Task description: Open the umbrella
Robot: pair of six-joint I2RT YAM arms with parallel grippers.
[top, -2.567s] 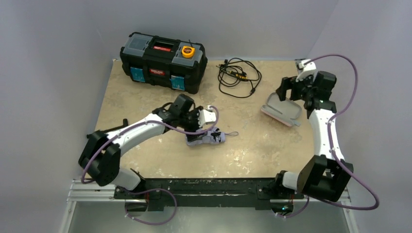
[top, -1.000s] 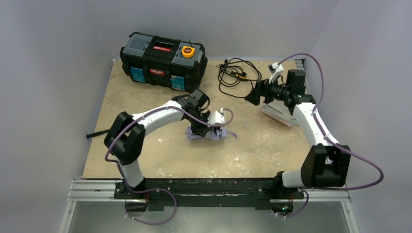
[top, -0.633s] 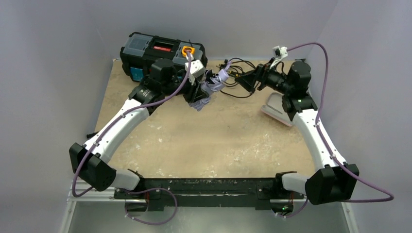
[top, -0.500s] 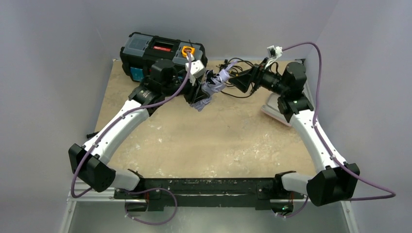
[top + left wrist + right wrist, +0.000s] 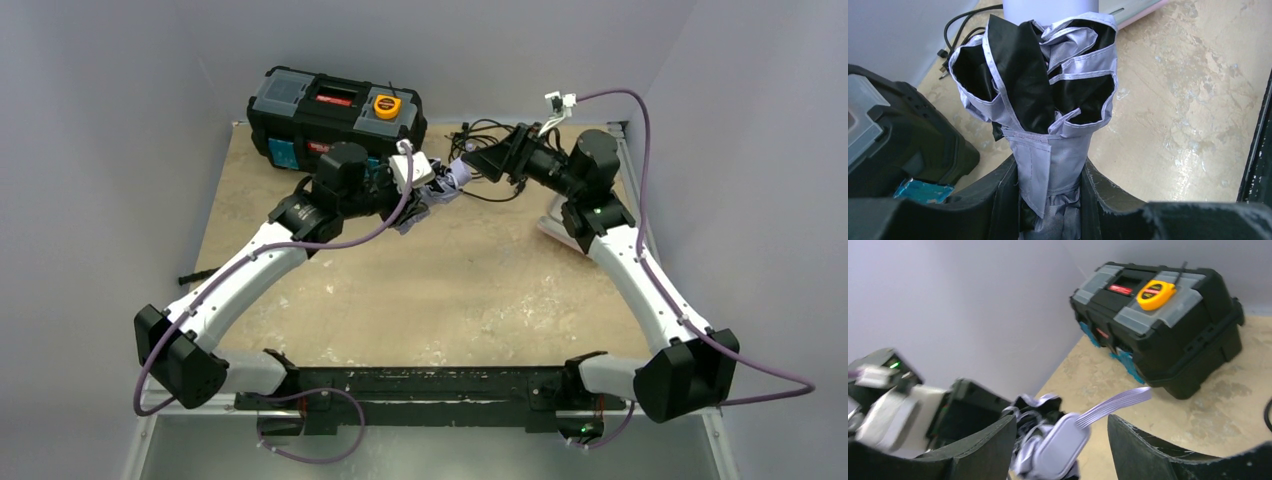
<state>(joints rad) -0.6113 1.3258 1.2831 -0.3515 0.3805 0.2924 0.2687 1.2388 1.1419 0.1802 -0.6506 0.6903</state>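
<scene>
The umbrella (image 5: 447, 181) is folded, its lilac canopy with black lining bunched up, and it hangs in the air beside the toolbox. My left gripper (image 5: 420, 190) is shut on the canopy's lower part, and in the left wrist view the fabric (image 5: 1048, 90) fills the space between the fingers (image 5: 1050, 175). My right gripper (image 5: 478, 160) comes in from the right and stands open. The umbrella's pale handle (image 5: 1060, 445) sits between its fingers with a gap on each side. The handle's ribbed loop (image 5: 1113, 407) sticks out toward the right finger.
A black toolbox (image 5: 335, 125) with a yellow tape measure (image 5: 386, 105) on its lid stands at the back left, close behind the left gripper. Coiled black cable (image 5: 495, 150) lies at the back centre. A pinkish case (image 5: 553, 222) lies under the right arm. A thin black tool (image 5: 195, 275) rests at the left edge.
My left arm lifted the umbrella off the table and carried it back beside the toolbox. My right arm swung left to it, and its jaws narrowed around the handle.
</scene>
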